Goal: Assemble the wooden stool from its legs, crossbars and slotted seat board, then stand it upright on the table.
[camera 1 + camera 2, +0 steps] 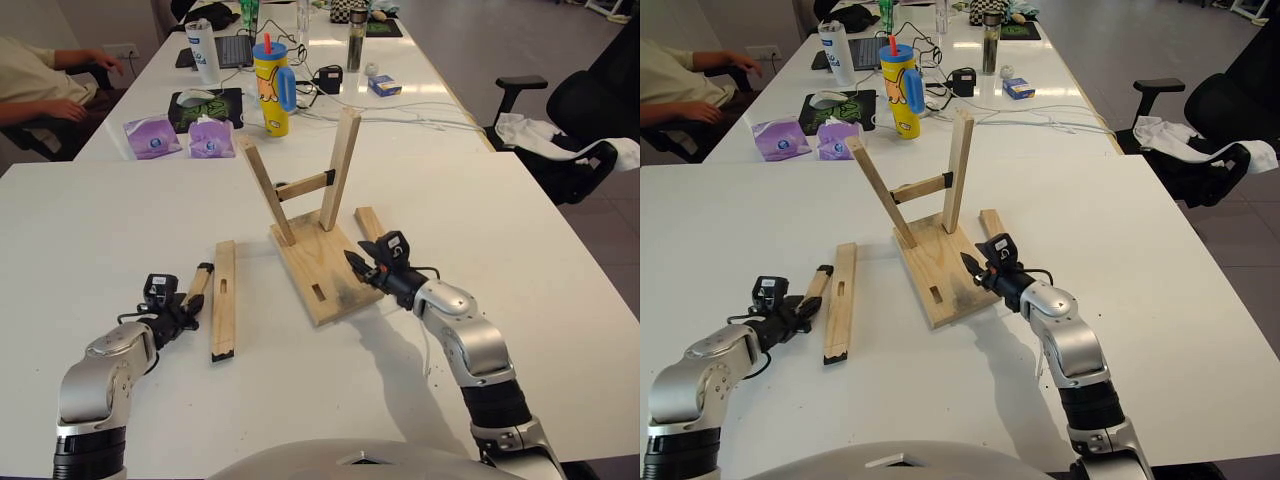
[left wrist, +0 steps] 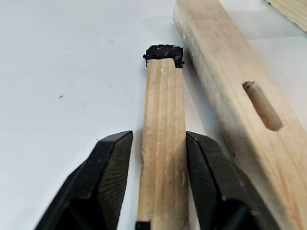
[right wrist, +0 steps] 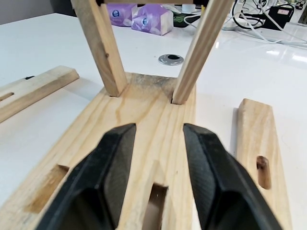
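A stool about half built, on a white worktop [image 1: 100, 230]. The seat board [image 1: 300, 262] lies flat in the middle, apparently underside up. Two legs stand in the slots at its far end, the left leg [image 1: 268, 195] and the right leg [image 1: 340, 170]. Both lean a little and are joined by a fitted crossbar [image 1: 303, 185]. The two slots at the board's near end are empty. A third leg [image 1: 224, 295] lies flat just left of the board, and a fourth leg [image 1: 368, 222] lies just right of it. A loose crossbar [image 2: 163, 143] lies at the near left, beside the third leg. The left claw [image 1: 188, 305] straddles it, released, with a gap showing on one side. The right claw [image 1: 357, 266] hovers, released, over the board's near right corner, above an empty slot. Still to do, as I judge it: fit the two remaining legs and the loose crossbar, then turn the stool upright.
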Controlling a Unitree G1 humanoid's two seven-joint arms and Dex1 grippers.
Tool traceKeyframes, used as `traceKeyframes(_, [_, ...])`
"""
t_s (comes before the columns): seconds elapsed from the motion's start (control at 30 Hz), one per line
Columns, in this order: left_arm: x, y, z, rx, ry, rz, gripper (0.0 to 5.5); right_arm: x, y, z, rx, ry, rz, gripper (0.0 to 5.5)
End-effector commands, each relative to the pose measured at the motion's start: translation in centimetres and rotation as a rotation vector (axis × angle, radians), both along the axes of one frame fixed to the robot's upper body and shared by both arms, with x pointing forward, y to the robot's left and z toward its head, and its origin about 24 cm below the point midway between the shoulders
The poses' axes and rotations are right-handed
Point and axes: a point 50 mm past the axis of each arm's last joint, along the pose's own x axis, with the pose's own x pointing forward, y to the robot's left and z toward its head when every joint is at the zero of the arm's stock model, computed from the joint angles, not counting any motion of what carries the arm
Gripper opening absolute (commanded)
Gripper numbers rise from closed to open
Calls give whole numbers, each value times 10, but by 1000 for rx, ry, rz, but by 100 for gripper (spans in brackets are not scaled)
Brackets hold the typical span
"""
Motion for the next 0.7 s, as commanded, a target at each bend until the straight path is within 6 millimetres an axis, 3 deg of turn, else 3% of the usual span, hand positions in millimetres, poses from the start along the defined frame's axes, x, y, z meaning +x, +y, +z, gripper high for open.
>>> traceKeyframes(0.03, [10,7,1,42,-33,1,129,4,6,6,57,6,-31,183])
traceKeyframes(0.1, [22,9,12,61,-112,-9,129,5,5,8,74,5,-26,183])
traceKeyframes(0.27, [50,10,62,136,-425,-49,129,8,1,21,252,26,-6,183])
traceKeyframes(0.43, [59,-1,111,208,-718,-129,129,4,7,45,491,52,93,258])
traceKeyframes(0.53, [59,-25,141,232,-904,-261,129,5,10,68,684,57,144,302])
traceKeyframes(0.6, [58,-48,155,230,-997,-374,129,9,11,83,778,52,167,304])
traceKeyframes(0.7, [60,-81,157,216,-1044,-523,129,13,11,99,833,46,186,304])
